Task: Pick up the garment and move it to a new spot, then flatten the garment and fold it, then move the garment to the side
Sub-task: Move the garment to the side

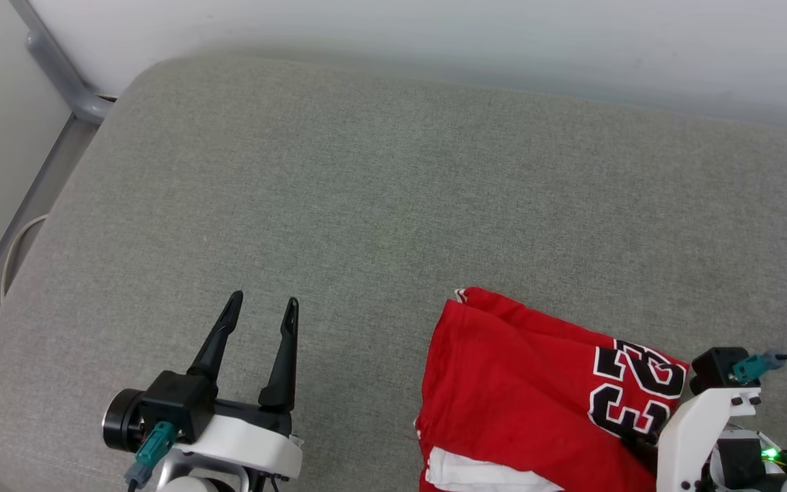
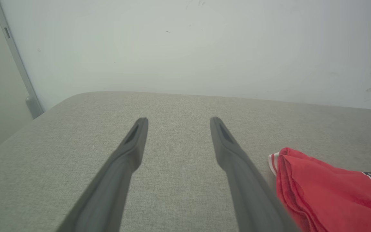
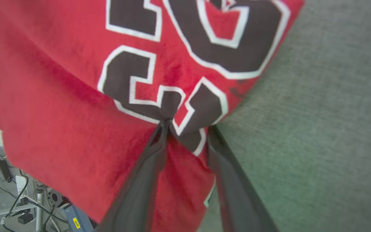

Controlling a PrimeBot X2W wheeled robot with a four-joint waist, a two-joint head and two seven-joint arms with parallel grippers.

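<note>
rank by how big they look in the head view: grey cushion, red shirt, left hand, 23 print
1. grey cushion
2. red shirt, partly cut off
3. left hand, enlarged by nearness to the camera
4. 23 print

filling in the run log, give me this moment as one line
left gripper: open, over grey fabric cushion | right gripper: straddles fold of red jersey T-shirt, grip unclear
</note>
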